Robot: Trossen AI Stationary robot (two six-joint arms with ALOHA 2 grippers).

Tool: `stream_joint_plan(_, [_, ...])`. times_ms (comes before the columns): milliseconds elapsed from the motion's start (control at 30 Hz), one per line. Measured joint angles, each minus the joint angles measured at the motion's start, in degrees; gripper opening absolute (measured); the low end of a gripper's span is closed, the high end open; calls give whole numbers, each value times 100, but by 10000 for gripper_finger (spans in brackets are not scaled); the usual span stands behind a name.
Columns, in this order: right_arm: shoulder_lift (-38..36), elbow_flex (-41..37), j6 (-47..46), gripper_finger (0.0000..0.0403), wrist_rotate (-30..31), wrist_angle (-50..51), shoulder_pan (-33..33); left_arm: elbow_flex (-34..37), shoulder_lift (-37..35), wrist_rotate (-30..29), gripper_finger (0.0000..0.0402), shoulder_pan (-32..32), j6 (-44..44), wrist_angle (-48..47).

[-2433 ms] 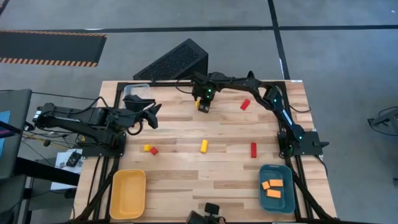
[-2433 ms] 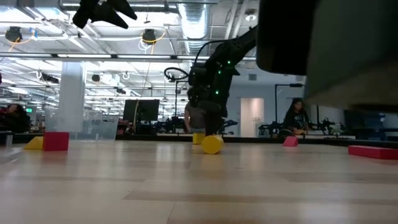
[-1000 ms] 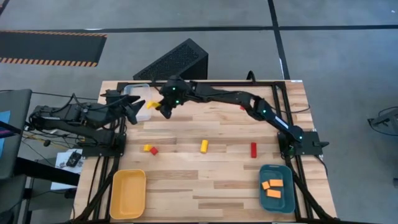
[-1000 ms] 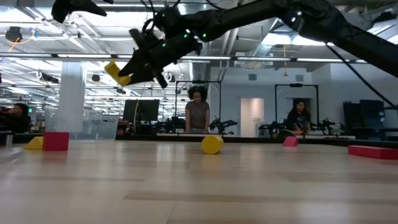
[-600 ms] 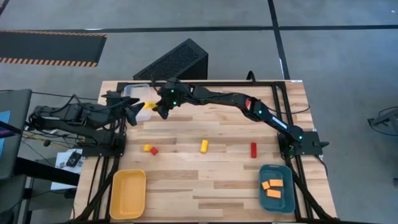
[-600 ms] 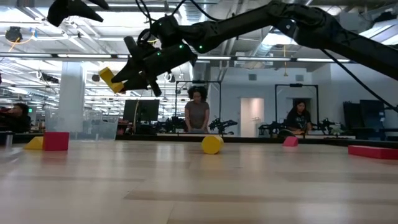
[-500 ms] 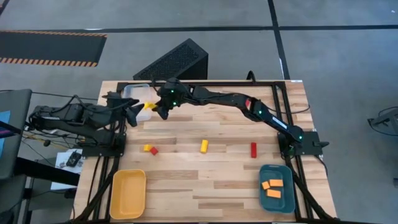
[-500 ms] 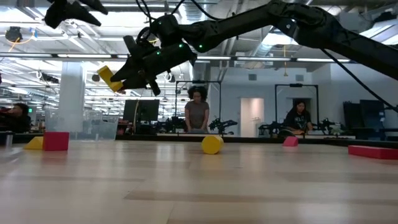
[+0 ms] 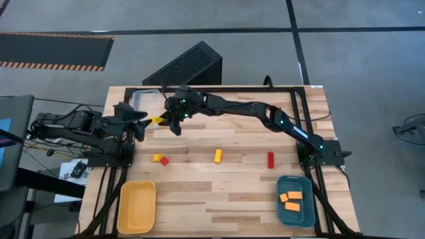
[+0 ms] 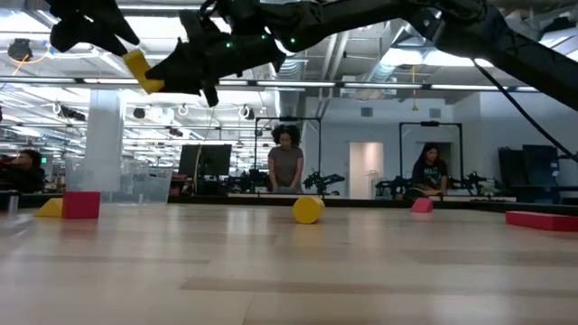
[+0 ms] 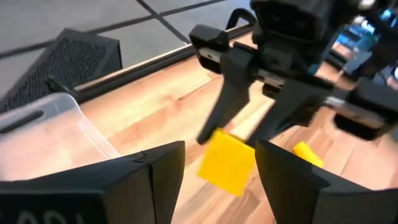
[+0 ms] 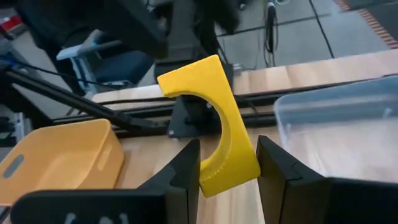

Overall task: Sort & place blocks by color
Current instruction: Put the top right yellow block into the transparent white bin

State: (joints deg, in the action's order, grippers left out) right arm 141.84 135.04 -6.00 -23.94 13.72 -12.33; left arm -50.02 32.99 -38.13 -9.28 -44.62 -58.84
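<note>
While my right pincer (image 9: 161,119) holds the yellow arch block (image 12: 214,124) clamped in the air near the desk's far-left corner, just beside the clear plastic tray (image 9: 143,98), my left pincer (image 9: 141,120) stands parted around it without gripping.

Done: three orange blocks (image 9: 291,198) lie in the teal tray (image 9: 295,217) at the near-right corner.

Left: yellow tray (image 9: 137,206), near-left corner, shows nothing inside. Mid-desk: a small yellow block (image 9: 157,158) touching a small red block (image 9: 164,160), a yellow cylinder (image 9: 218,156), a red bar (image 9: 270,159).

Judgement: under halfway.

Right arm (image 10: 433,27) cut off above in low view; clear tray (image 11: 43,140) blurred.
</note>
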Motion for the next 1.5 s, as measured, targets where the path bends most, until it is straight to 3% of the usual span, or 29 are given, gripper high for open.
stream_joint_plan(333, [9,-2,146,116,-20,20,67,0,307,355,304,-4,1439,-27])
stream_joint_plan(500, [9,-2,151,116,-22,-13,67,0,554,302,322,-4,1655,-29])
stream_joint_plan(667, [9,-2,151,122,-20,-11,61,0,688,198,280,-2,1625,-118])
stream_joint_plan(1000, [11,-2,153,121,-62,-28,56,0,591,264,102,-4,1391,-179])
stream_joint_plan(1167, [15,-2,114,136,-191,-31,52,0,586,300,101,-4,1370,-164])
stream_joint_plan(1300, [15,-2,-4,174,-5,13,-4,0,588,76,118,-4,1213,-137])
stream_joint_plan(1500, [-207,-20,-488,230,569,1212,-236,0,585,-604,112,284,700,-389])
